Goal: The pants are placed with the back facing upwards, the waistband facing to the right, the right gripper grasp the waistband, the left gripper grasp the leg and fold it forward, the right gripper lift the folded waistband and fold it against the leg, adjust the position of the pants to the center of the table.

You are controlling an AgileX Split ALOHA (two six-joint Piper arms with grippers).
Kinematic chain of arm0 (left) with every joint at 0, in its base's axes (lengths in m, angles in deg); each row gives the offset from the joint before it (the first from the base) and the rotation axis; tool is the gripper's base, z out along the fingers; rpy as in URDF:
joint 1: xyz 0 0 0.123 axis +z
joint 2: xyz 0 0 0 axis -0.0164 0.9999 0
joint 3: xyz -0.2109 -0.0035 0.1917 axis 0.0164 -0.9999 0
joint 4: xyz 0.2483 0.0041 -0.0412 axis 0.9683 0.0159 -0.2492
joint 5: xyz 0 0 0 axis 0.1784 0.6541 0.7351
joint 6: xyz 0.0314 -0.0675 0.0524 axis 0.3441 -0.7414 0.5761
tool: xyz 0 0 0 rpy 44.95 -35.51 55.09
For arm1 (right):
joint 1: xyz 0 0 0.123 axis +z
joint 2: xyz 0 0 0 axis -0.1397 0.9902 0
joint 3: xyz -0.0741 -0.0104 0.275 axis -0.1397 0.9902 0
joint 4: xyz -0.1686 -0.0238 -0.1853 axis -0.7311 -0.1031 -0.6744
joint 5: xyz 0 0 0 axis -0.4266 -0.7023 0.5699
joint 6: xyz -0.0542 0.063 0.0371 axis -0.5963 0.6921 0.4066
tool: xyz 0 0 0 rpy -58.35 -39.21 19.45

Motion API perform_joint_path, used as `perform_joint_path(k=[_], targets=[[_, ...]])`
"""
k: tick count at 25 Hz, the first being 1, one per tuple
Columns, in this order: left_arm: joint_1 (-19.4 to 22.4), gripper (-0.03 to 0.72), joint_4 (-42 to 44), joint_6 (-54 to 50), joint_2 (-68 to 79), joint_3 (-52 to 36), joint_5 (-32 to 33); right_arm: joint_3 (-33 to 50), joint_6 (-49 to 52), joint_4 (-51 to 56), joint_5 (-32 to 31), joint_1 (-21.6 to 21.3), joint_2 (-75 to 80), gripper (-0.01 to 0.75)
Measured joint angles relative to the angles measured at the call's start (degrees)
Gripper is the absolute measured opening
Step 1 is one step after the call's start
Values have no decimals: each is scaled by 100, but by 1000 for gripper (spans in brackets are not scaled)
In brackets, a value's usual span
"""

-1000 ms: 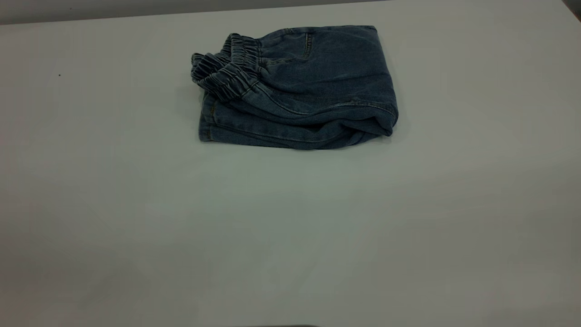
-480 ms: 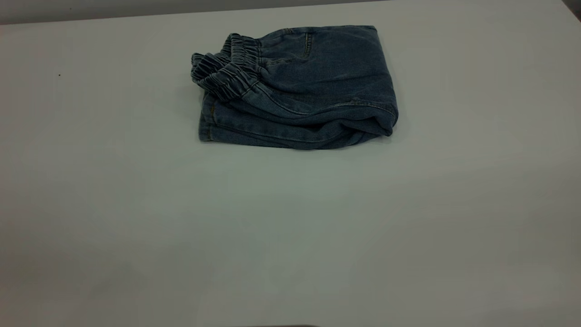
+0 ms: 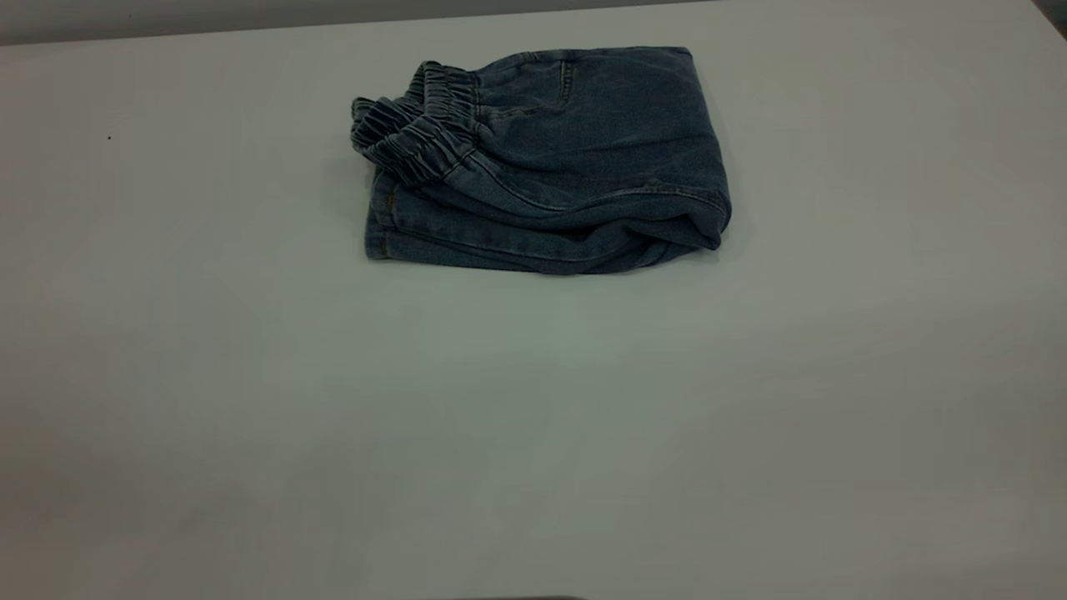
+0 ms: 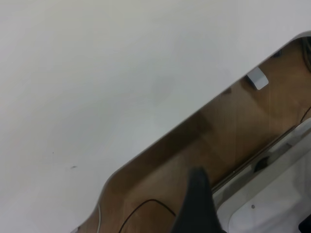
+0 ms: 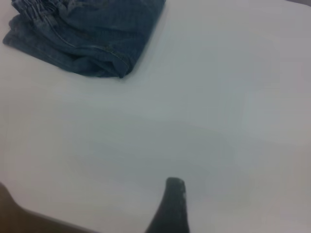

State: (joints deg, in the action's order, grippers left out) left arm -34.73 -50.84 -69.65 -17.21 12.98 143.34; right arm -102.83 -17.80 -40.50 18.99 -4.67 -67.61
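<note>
The pants [image 3: 546, 158] are shown as a compact folded bundle lying on the bench [image 3: 533, 433], toward its far side and near the middle of its width, well apart from both arms; the waistband [image 3: 417, 129] is seen doubled back on top, its puckered elastic stacked at the bundle's left end above the hemmed edges of the layers beneath, which suggests that the final fold against the leg has been laid; the rounded fold is turned to the right and front, so the layers are held shut by their own weight; the printed leg cannot be made out, being presumably tucked inside. The right claw [image 5: 170, 206] is represented by a single dark fingertip over bare bench, with the bundle [image 5: 90, 36] seen farther off and untouched; whether this claw is wide or narrow cannot be told; nothing is held by it. The left claw [image 4: 198, 204] likewise shows one dark finger, placed past the bench edge above a brown floor [image 4: 233, 126]; its opening cannot be told either. Neither arm appears in the exterior view, consistent with both being parked clear of the cloth; the task is judged essentially complete, only a centring nudge being arguably left.
</note>
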Motion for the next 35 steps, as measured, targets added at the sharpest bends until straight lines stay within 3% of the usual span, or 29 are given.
perform_joint_path(k=[5,7,12,15,19,35], targets=[[199,516,-7,18,0,0,4,0,0,0,0,0,0,590],[732,516,-30,39,-7,0,4,0,0,0,0,0,0,590],[2512,516,-24,45,-478,0,4,0,0,0,0,0,0,590],[3135,516,-24,45,-1030,0,25,0,0,0,0,0,0,590],[3370,516,-24,45,-1665,0,57,0,0,0,0,0,0,590],[3383,516,-24,45,-1829,0,85,0,0,-2,0,-242,0,590]])
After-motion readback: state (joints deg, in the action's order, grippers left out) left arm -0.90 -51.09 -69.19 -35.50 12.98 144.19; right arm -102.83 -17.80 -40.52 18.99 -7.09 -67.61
